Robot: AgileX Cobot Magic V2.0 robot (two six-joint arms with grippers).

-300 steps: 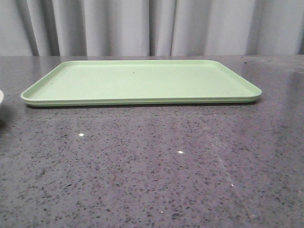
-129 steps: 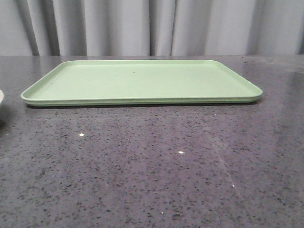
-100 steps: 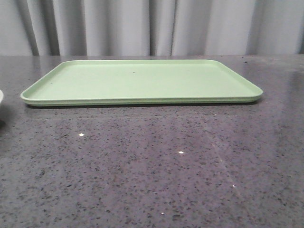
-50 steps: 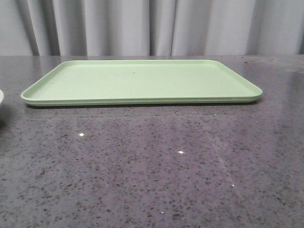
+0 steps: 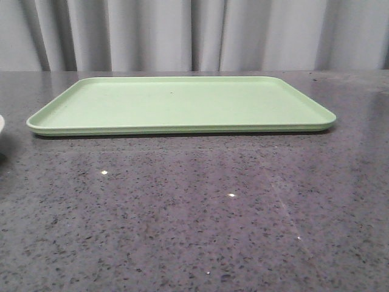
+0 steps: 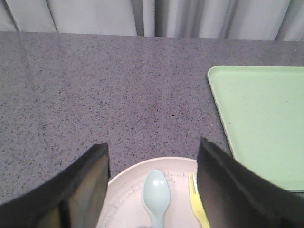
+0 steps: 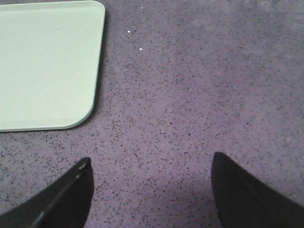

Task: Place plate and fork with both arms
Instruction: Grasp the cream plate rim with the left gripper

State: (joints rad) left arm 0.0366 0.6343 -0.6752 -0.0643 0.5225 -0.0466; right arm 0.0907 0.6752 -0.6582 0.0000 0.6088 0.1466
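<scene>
A: Start closest in. What does the left wrist view show?

B: The left gripper (image 6: 152, 190) has its jaws partly open, holding nothing. Between its dark fingers (image 6: 85, 185), at the lower middle of the frame, sits the plate (image 6: 128, 187), cream-pink inside. In it lie a pale blue-grey spoon (image 6: 156, 192) and, just beside it, the fork (image 6: 197, 204), bright yellow, partly hidden by one finger.

A: And beyond the plate?

B: Speckled grey table (image 6: 95, 95), then the corner of the light-green tray (image 6: 261, 123) at the right of the frame, apart from the plate. Grey curtains (image 6: 166, 16) close the top.

A: The right side?

B: The right gripper (image 7: 152, 190) also stands open over bare table, its two fingers at the lower corners. The tray's rounded corner fills the upper left.

A: And the front view?

B: Near table first, then the tray flat across the middle. A sliver of the plate's rim shows at the left edge. Neither arm appears there.
</scene>
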